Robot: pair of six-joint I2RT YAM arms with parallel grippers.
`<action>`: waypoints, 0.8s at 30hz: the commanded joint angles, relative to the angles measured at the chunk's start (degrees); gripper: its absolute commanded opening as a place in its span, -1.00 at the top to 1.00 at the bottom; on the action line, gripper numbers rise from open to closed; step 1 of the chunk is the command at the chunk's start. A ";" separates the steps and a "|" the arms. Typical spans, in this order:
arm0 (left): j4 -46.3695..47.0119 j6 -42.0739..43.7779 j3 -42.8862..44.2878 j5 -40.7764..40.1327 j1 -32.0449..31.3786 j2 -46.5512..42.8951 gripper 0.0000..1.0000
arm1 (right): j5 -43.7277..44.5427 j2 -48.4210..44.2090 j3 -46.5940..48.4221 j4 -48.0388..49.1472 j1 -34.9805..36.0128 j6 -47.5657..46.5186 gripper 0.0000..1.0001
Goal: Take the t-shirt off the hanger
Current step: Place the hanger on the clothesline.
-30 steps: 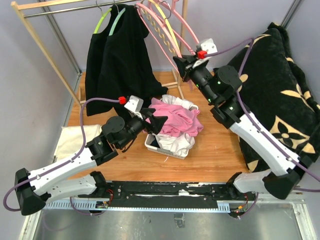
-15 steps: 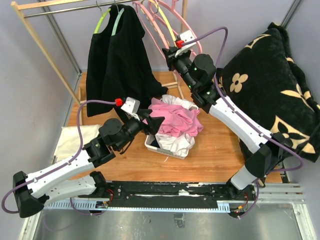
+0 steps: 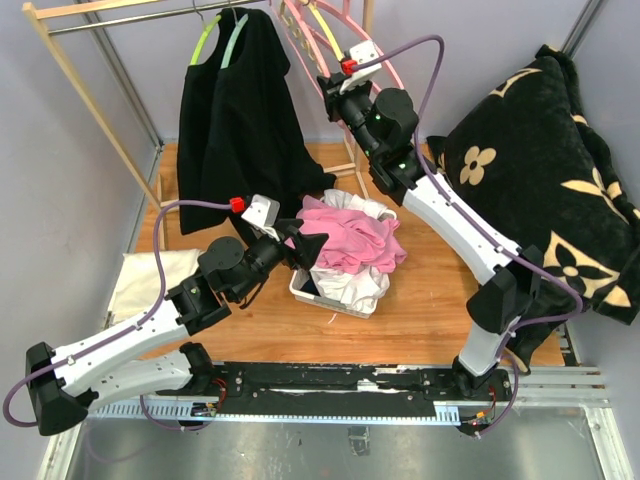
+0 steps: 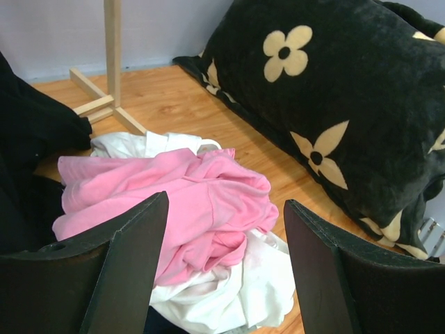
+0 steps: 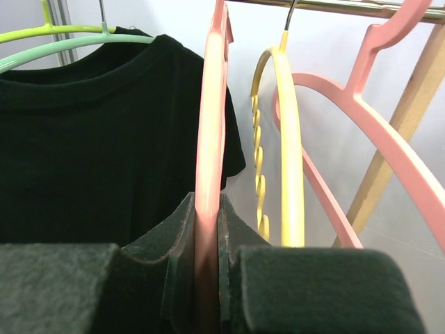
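Observation:
A black t-shirt (image 3: pixel 235 120) hangs from the rack on light green hangers (image 3: pixel 205 45). The right wrist view shows its collar (image 5: pixel 90 139) on a green hanger (image 5: pixel 76 43). My right gripper (image 3: pixel 332 92) is up at the rack, shut on the bare arm of a pink hanger (image 5: pixel 211 125) that runs between its jaws (image 5: pixel 206 209). My left gripper (image 3: pixel 318 247) hovers open over a basket, with nothing between its fingers (image 4: pixel 226 209). A pink garment (image 4: pixel 174 202) lies just beyond them.
The white basket (image 3: pixel 310 293) holds pink and white clothes (image 4: pixel 243 285). A yellow hanger (image 5: pixel 288 139) and another pink hanger (image 5: pixel 361 125) hang right of the held one. A black flowered blanket (image 3: pixel 540 170) fills the right side. The wooden rack rail (image 3: pixel 130 15) spans the back.
My right arm has moved back and slightly left along the rack, carrying the pink hanger with it. The left arm has hardly moved.

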 commanded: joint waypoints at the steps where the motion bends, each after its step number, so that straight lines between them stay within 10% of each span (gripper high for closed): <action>1: 0.39 -0.42 -0.89 -1.42 -0.50 -1.00 -0.43 | -1.01 2.42 5.57 3.29 -1.47 0.29 0.99; 24: -1.65 -0.25 -1.01 -3.42 -0.48 -3.91 -0.43 | -2.75 15.90 21.98 -2.13 -2.61 2.84 0.99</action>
